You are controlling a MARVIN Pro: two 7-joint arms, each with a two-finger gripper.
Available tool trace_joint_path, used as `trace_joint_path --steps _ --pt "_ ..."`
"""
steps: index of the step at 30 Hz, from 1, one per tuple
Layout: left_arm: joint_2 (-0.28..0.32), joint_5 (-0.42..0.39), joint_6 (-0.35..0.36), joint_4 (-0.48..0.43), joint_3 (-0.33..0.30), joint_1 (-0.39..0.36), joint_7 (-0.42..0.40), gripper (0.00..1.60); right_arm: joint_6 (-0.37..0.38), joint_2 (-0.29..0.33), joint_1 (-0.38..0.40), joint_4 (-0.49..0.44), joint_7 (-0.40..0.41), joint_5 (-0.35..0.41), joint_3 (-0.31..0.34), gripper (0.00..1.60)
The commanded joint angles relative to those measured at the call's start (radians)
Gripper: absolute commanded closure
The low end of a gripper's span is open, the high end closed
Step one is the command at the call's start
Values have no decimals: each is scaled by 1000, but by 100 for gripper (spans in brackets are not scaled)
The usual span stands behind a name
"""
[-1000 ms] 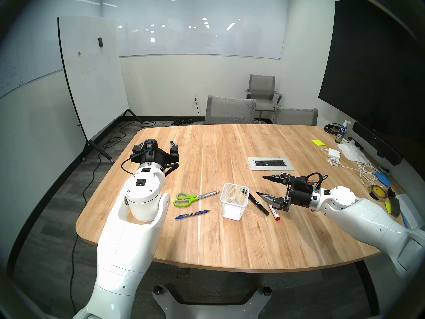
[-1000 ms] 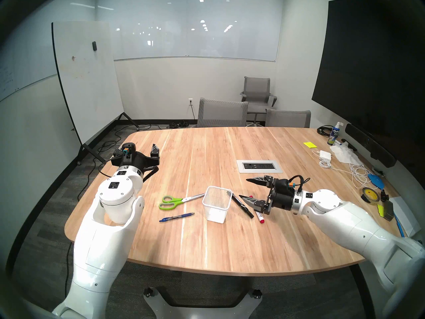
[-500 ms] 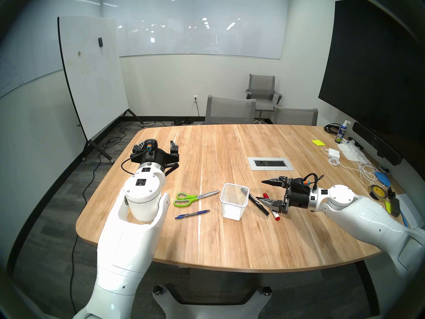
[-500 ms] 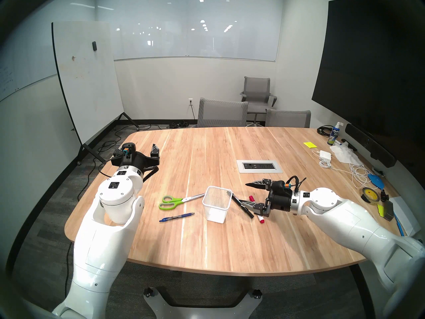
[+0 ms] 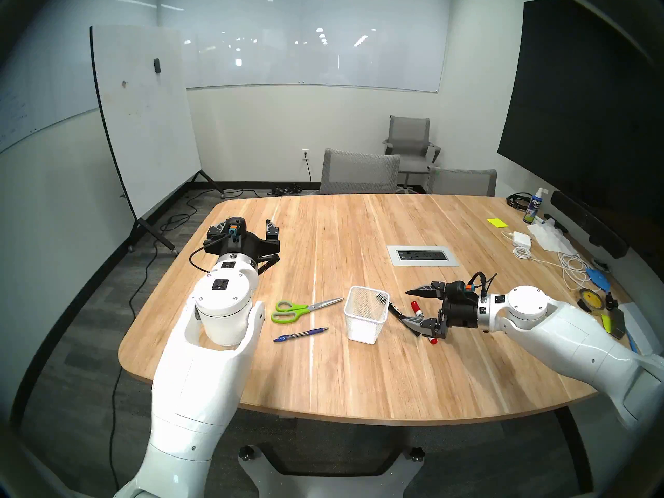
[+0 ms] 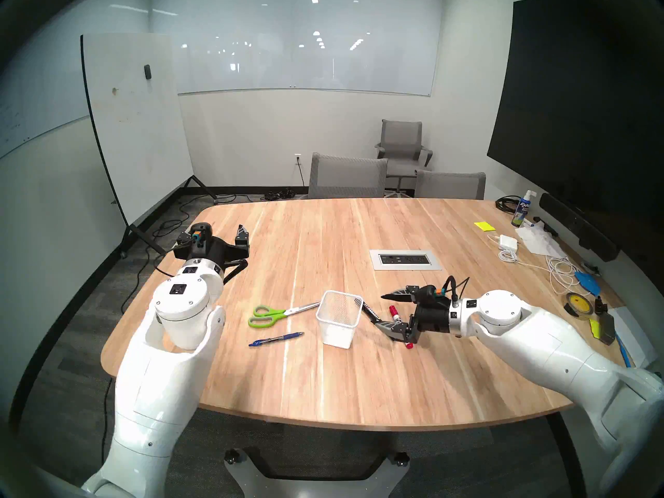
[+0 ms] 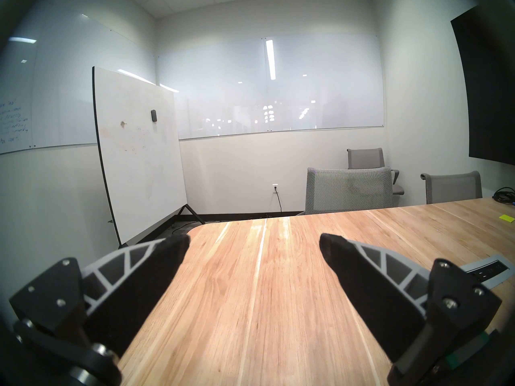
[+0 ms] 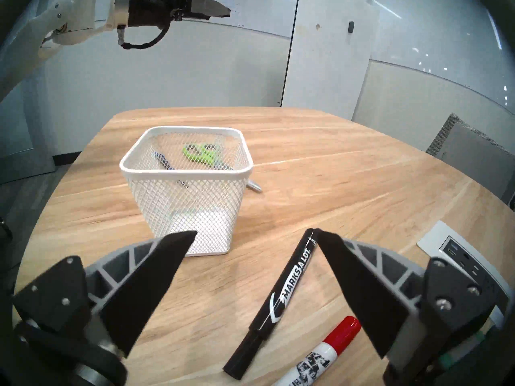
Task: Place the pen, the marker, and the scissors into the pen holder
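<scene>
Left gripper (image 5: 251, 231) over the surface's (image 5: 359, 371) left edge, fingers spread, empty; no change from a second ago. Scissors (image 5: 301, 309) and pen (image 5: 301, 335) lie flat toward the near-left corner, just left of the pen holder (image 5: 365, 320), unmoved. Pen holder upright, nothing in it. Black marker (image 8: 281, 296) lies right of it; red-capped marker (image 8: 323, 352) beside that. Right gripper (image 5: 413, 308) has tipped downward and lowered since a second ago, fingers released, straddling the black marker, one fingertip (image 8: 320, 233) at its far end.
</scene>
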Motion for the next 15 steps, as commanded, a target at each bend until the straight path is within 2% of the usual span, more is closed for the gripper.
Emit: trace_joint_path --steps 1,5,15 --pt "-1 -1 -1 -19 -1 -7 -1 0 52 53 16 -63 -13 -18 10 0" --pt "-1 -1 -1 -19 -1 -7 -1 0 79 60 7 -73 -19 -25 8 0" --pt "-1 -1 -1 -19 -1 -7 -1 0 102 11 12 -23 -9 -50 -3 0"
